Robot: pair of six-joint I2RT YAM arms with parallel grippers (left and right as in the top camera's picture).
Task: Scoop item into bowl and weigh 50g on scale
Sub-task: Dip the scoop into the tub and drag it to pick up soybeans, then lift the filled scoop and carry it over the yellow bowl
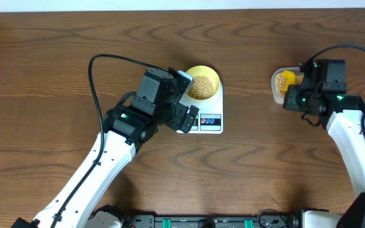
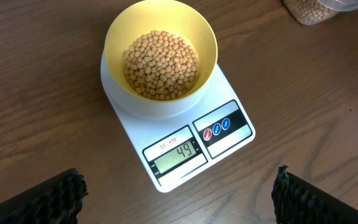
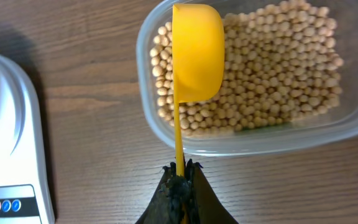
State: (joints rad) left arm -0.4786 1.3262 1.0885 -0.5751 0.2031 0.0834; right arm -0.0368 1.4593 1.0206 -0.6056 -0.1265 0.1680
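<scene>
The pale yellow bowl (image 2: 161, 56) stands on the white scale (image 2: 185, 134) and holds a heap of tan beans (image 2: 161, 65); the display reads 49. My left gripper (image 2: 178, 193) hovers open above the scale's left edge, with nothing between its fingers. In the overhead view the bowl (image 1: 203, 82) and scale (image 1: 204, 117) lie mid-table beside the left gripper (image 1: 185, 117). My right gripper (image 3: 180, 169) is shut on the handle of a yellow scoop (image 3: 196, 53), whose cup hangs turned over above the beans (image 3: 272, 68) in the clear tub (image 3: 253, 140).
The clear tub (image 1: 279, 85) sits at the right of the brown wooden table, under the right gripper (image 1: 294, 95). A black cable (image 1: 100, 63) loops over the table left of the scale. A white strip borders the table's far edge.
</scene>
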